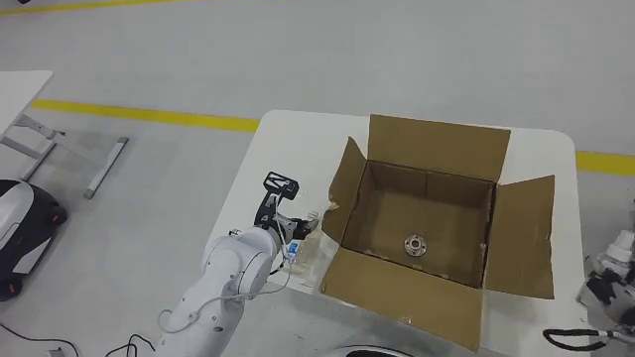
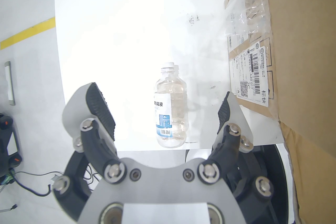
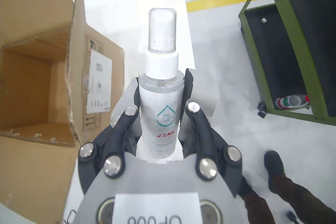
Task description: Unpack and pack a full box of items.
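Note:
An open cardboard box (image 1: 427, 220) stands on the white table (image 1: 288, 139), with a small round metal part (image 1: 414, 246) on its floor. A clear bottle with a blue-and-white label (image 2: 170, 107) lies on the table beside the box's outer wall (image 2: 296, 33), near the table's front edge. My left gripper (image 2: 162, 104) hangs open above it, the fingers on either side and apart from it. My right gripper (image 3: 161, 93) is shut on a clear spray bottle with a white collar (image 3: 160, 83), held beside the box (image 3: 31, 72) near the table's edge.
A loose clear plastic film (image 2: 246, 15) clings to the box wall near the bottle. A green cart (image 3: 296, 36) with a bottle (image 3: 291, 101) in it stands on the floor beyond the table. A person's foot (image 3: 274, 164) is on the floor close by.

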